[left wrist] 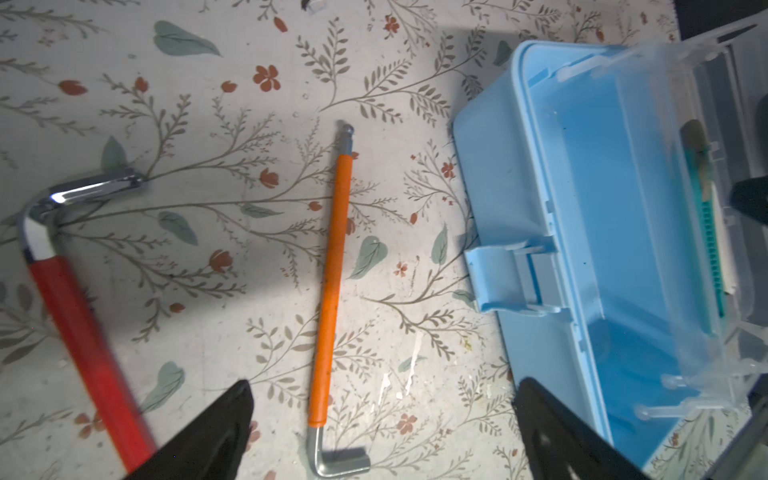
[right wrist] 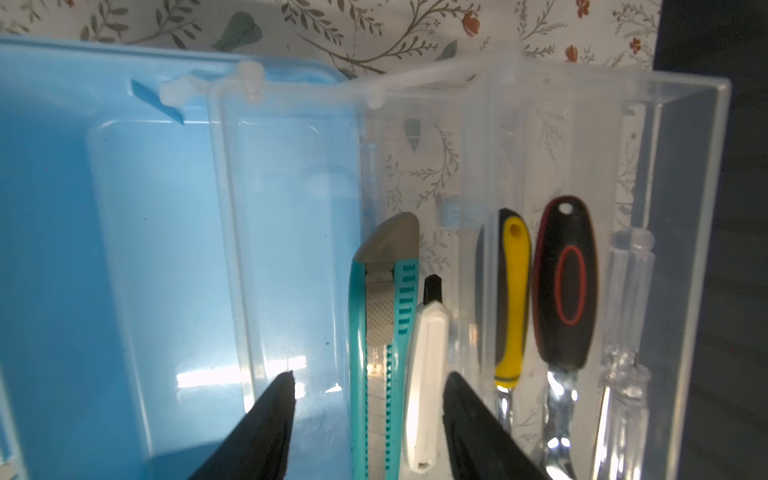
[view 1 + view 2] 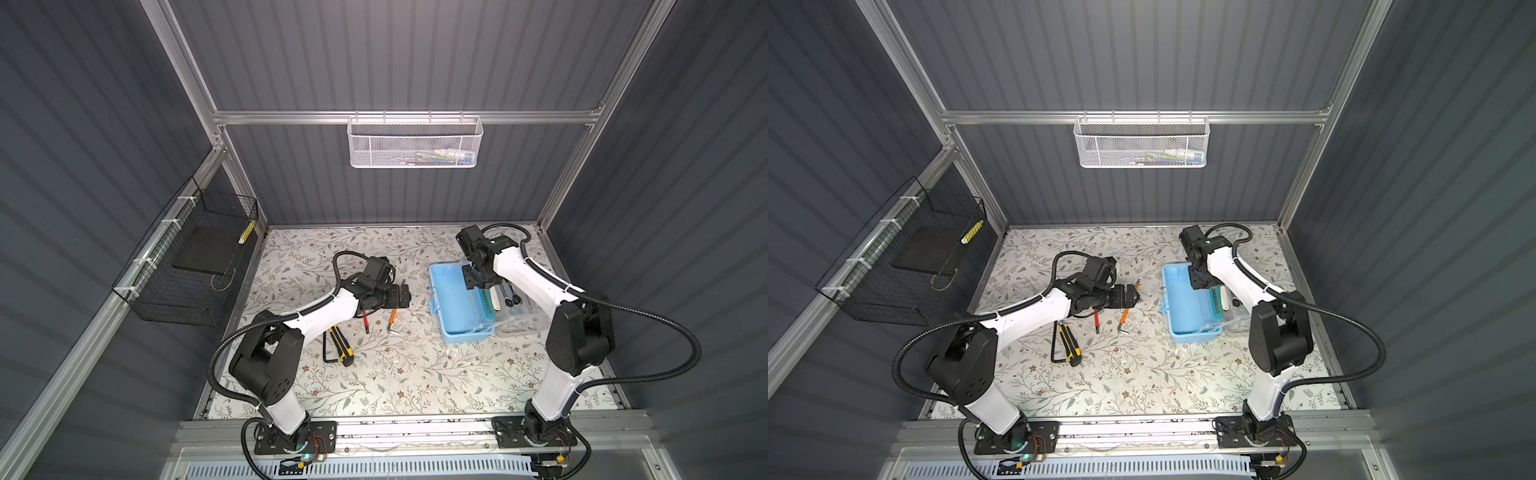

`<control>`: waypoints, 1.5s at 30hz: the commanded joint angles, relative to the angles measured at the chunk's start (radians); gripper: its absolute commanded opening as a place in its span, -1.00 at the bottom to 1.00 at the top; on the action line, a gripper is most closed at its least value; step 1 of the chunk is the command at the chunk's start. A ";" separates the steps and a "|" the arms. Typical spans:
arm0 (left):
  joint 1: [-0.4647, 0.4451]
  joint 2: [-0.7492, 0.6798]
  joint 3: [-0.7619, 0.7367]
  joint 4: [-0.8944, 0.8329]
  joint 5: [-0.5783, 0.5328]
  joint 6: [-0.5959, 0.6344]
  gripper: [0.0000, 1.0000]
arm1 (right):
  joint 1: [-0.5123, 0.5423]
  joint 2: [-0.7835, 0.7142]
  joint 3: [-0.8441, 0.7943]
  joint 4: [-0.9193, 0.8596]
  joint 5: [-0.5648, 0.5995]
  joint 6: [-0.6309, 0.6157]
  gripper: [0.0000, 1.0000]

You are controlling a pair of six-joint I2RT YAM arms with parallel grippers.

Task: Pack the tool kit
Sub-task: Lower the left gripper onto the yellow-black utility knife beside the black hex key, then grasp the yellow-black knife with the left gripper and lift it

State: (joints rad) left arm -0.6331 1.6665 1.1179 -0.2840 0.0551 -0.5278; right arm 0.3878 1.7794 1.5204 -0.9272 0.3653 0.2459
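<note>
Utility knife (image 2: 380, 332), teal, inside open span of right hand (image 2: 370, 390)

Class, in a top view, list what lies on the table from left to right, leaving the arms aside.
black hex key → yellow knife → red hex key → orange hex key → blue box

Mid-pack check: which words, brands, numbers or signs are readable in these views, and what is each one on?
No readable text in any view.
On the black oval screwdriver handle: only a red oval ring, no lettering.
On the coloured items in the white mesh wall basket: any print is too small and blurred to read.
On the yellow striped piece in the black wire basket: markings too small to read.
</note>
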 commanded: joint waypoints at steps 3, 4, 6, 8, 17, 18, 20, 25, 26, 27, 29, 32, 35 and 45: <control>0.010 -0.066 -0.050 -0.122 -0.096 -0.064 1.00 | 0.006 -0.063 -0.054 0.078 -0.012 0.004 0.61; 0.009 -0.077 -0.066 -0.132 -0.107 -0.079 0.99 | 0.006 -0.073 -0.062 0.091 -0.012 0.005 0.69; 0.009 -0.102 -0.092 -0.158 -0.142 -0.111 1.00 | 0.006 -0.094 -0.077 0.114 -0.015 0.000 0.77; 0.009 -0.125 -0.112 -0.197 -0.183 -0.148 0.99 | 0.006 -0.111 -0.090 0.134 -0.017 -0.003 0.87; 0.009 -0.208 -0.173 -0.429 -0.322 -0.312 0.99 | 0.003 -0.176 -0.143 0.238 -0.052 -0.015 0.98; 0.009 -0.213 -0.179 -0.459 -0.329 -0.334 1.00 | 0.002 -0.178 -0.144 0.241 -0.055 -0.018 0.98; 0.009 -0.215 -0.185 -0.509 -0.335 -0.363 1.00 | 0.001 -0.178 -0.144 0.247 -0.060 -0.020 0.98; 0.008 -0.210 -0.207 -0.585 -0.332 -0.428 1.00 | 0.000 -0.183 -0.150 0.268 -0.070 -0.024 0.98; 0.007 -0.212 -0.214 -0.586 -0.327 -0.441 0.99 | 0.000 -0.184 -0.151 0.271 -0.074 -0.027 0.98; 0.008 -0.212 -0.216 -0.584 -0.325 -0.448 1.00 | 0.000 -0.185 -0.153 0.273 -0.075 -0.029 0.98; 0.007 -0.208 -0.225 -0.584 -0.322 -0.464 0.99 | -0.001 -0.187 -0.156 0.274 -0.074 -0.034 0.98; 0.007 -0.198 -0.248 -0.584 -0.330 -0.489 0.99 | -0.006 -0.190 -0.162 0.272 -0.072 -0.037 0.98; 0.007 -0.184 -0.259 -0.551 -0.328 -0.492 0.95 | -0.012 -0.203 -0.170 0.273 -0.072 -0.037 0.98; 0.008 -0.132 -0.283 -0.490 -0.301 -0.472 0.73 | -0.019 -0.233 -0.194 0.272 -0.061 -0.028 0.98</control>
State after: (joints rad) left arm -0.6327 1.5261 0.8600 -0.7788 -0.2535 -0.9886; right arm 0.3729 1.5597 1.3415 -0.6502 0.2951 0.2184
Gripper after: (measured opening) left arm 0.867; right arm 0.989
